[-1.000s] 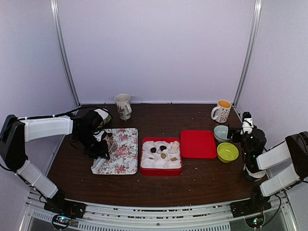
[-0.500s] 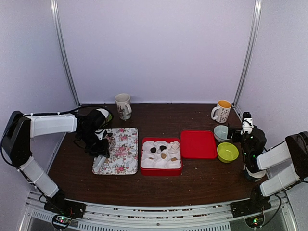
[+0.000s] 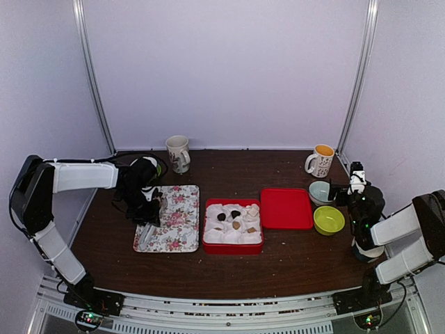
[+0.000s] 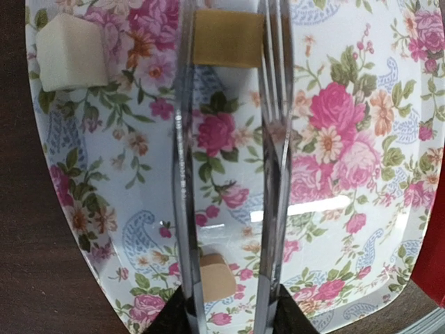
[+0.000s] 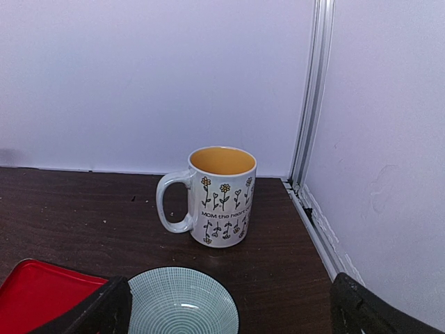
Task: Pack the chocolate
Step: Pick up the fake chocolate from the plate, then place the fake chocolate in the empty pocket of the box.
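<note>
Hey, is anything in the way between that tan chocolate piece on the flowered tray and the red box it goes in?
Nothing visible. The tan piece sits between the tips of the tongs on the tray; the red box beside it is open, its lid off to its right.

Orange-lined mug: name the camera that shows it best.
The right wrist view: the mug stands close and centred, its handle and flower drawings plain. The top view shows the mug small, far right. The left wrist view misses it.

chocolate (image 4: 218, 278) partly behind tongs (image 4: 272, 174), bowl (image 5: 182, 300) cropped
</note>
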